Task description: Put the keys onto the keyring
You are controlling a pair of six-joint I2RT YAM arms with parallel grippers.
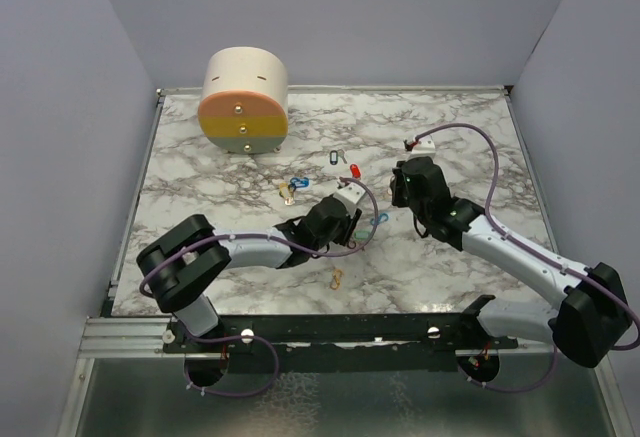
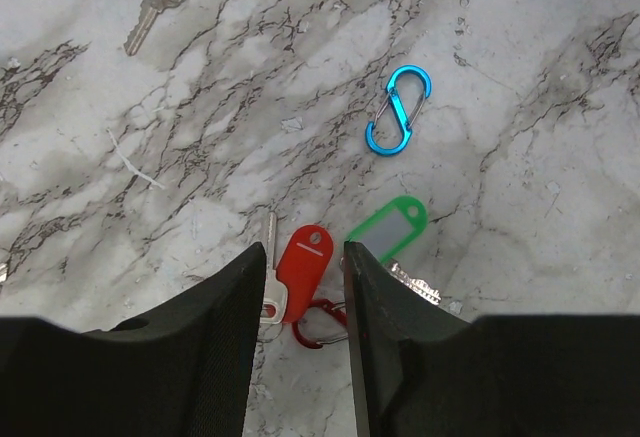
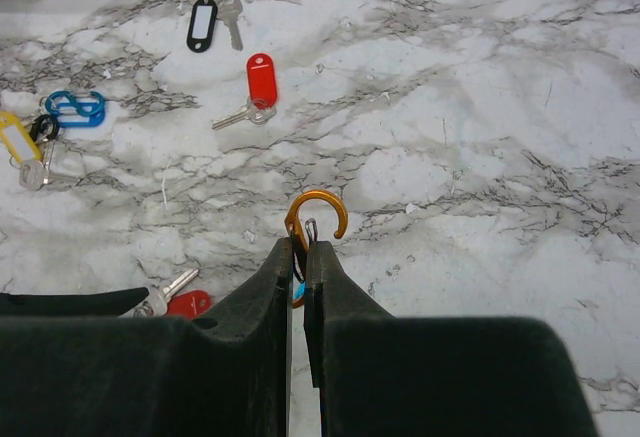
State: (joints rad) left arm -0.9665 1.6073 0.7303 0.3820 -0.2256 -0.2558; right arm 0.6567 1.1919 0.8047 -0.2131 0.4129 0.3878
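Note:
My left gripper point(image 2: 305, 247) is open and low over the table, its jaws either side of a red tag point(image 2: 303, 267) that carries a silver key and a red clip point(image 2: 320, 322). A green tag point(image 2: 392, 229) and a blue S-clip point(image 2: 398, 110) lie just beyond. My right gripper point(image 3: 303, 245) is shut on an orange clip point(image 3: 318, 212) and holds it above the marble. In the top view the two grippers, left point(image 1: 345, 215) and right point(image 1: 400, 185), stand near mid-table.
Beyond the right gripper lie a black tag with key point(image 3: 202, 25), a red tag with key point(image 3: 260, 77), a blue clip point(image 3: 76, 107) and a yellow tag point(image 3: 18, 142). A second orange clip point(image 1: 337, 277) lies nearer the front. A cream-and-orange cylinder point(image 1: 245, 99) stands at the back left.

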